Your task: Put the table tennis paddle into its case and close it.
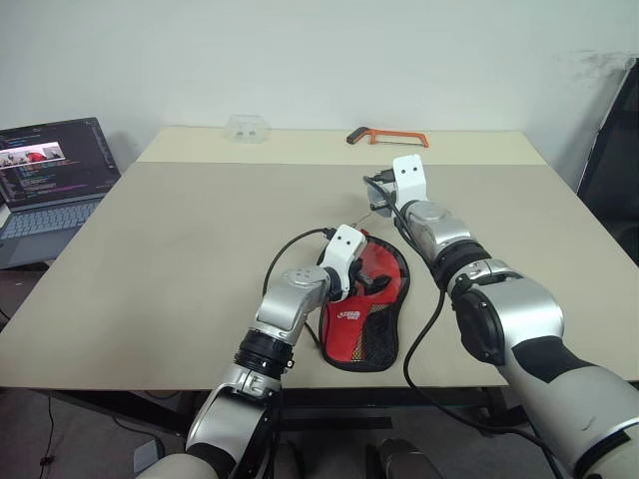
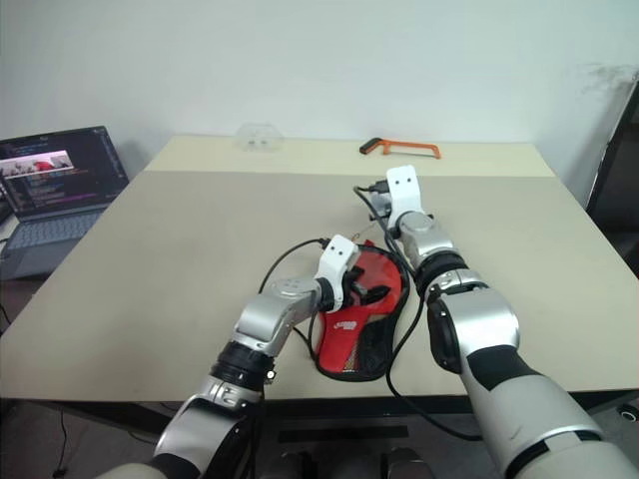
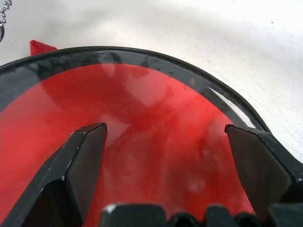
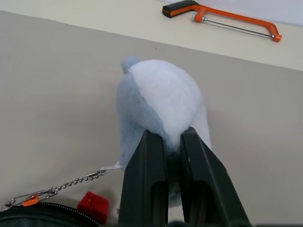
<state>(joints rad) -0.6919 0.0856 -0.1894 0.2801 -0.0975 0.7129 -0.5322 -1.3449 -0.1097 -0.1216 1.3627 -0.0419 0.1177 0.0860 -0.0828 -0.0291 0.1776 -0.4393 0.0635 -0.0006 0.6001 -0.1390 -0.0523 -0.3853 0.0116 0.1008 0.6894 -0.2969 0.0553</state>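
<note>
Two claws work the case [image 1: 367, 311] (paddle [image 3: 142, 142] already inside) near the tabletop's [image 1: 180, 249] front edge: left claw [image 3: 165, 165] spread over it, right claw [image 4: 166, 156] pinching the zip's plush charm [image 4: 161, 101]; closing remains

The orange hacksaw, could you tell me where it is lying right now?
The hacksaw lies at the far edge of the table, right of centre in the head views, beyond the right hand and well past the case.
</note>
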